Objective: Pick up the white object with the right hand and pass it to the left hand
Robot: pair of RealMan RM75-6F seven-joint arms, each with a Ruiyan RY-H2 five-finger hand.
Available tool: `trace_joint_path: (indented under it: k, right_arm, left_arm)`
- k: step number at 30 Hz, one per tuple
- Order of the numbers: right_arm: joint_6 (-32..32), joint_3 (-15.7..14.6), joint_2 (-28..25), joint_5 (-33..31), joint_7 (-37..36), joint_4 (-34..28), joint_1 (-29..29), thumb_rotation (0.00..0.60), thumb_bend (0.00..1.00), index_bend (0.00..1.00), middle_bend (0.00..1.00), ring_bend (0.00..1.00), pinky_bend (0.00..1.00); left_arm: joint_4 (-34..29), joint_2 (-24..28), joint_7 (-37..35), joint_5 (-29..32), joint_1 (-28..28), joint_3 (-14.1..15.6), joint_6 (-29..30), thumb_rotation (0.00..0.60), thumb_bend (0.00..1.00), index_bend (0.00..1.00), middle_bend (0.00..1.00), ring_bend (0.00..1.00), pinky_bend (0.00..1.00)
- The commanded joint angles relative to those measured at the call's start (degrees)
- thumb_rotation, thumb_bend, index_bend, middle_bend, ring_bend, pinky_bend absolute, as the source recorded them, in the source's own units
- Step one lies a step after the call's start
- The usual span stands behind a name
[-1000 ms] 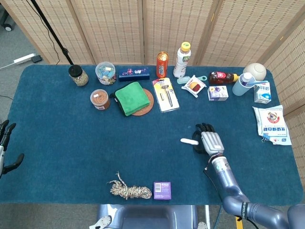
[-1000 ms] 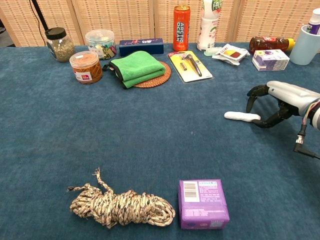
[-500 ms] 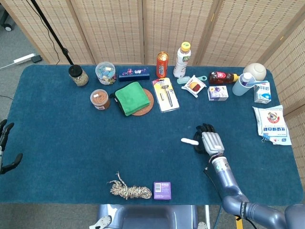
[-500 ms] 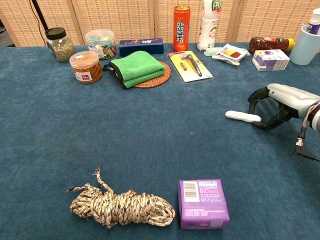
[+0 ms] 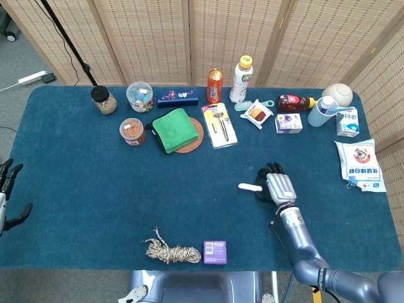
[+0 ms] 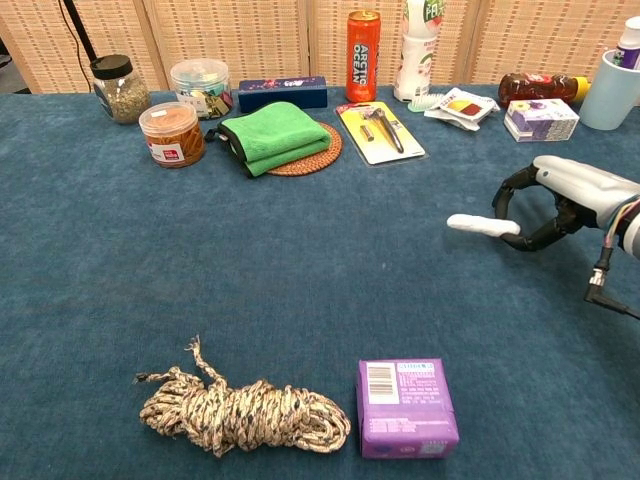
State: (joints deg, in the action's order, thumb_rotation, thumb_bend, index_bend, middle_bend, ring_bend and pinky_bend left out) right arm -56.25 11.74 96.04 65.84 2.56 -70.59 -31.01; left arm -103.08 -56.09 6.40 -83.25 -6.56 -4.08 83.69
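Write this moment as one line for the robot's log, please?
step: pick | right hand: holds white object | left hand: open, at table edge | handover: not yet

right hand [image 6: 560,200] pinching white object [image 6: 483,225] above blue table [image 6: 300,260], rope coil [image 6: 240,412], purple box [image 6: 406,407]

we log: table [image 5: 95,189] dark blue | cloth [image 5: 174,129] green | box [image 6: 407,408] purple | can [image 5: 214,85] orange | rope [image 6: 240,413] beige-brown mottled

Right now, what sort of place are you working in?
Probably a robot test setup: a blue-carpeted table of mixed household goods, woven folding screens behind it, and a stand on the grey floor.
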Motion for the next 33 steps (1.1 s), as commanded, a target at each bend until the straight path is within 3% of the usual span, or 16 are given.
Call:
trace_joint_path:
  k: [1,14,25,33]
  right_arm:
    - [-0.97,0.23,-2.7,1.02,-0.75,-3.86,0.59,0.6,0.4,0.6,0.29,0.11,0.0]
    - [-0.66,1.71,-10.06,-0.54,-2.02,-16.42,1.46,0.6,0.4,0.6,0.29,0.11,0.0]
    - [0.8,2.6,-12.94,-3.43,-1.63,-24.48,0.49,0.6,0.4,0.6,0.29,0.11,0.0]
    - [1.55,2.48,-11.72,-4.7,-0.66,-25.71,-1.01,0.6,0.4,0.6,0.29,0.11,0.0]
  left_arm:
    - [-0.66,0.06,1.33,-1.87,-1.53,0.53,-1.94,0.6,0.29,0.12,0.0,0.0,0.0]
    - [-1.58,-3.97,5.27,-7.46,-10.73,-1.44,-10.49,0.6,0.29,0.33,0.07,0.07,0.0]
    - [4.58,-16.64,6.62,-8.32,-20.29,-4.74,-16.85,0.6,0.29,0.39,0.08,0.08,0.01]
    - [9.96,-24.46,4.1,-8.22,-24.29,-5.45,-18.12,0.6,0.29,0.39,0.08,0.08,0.01]
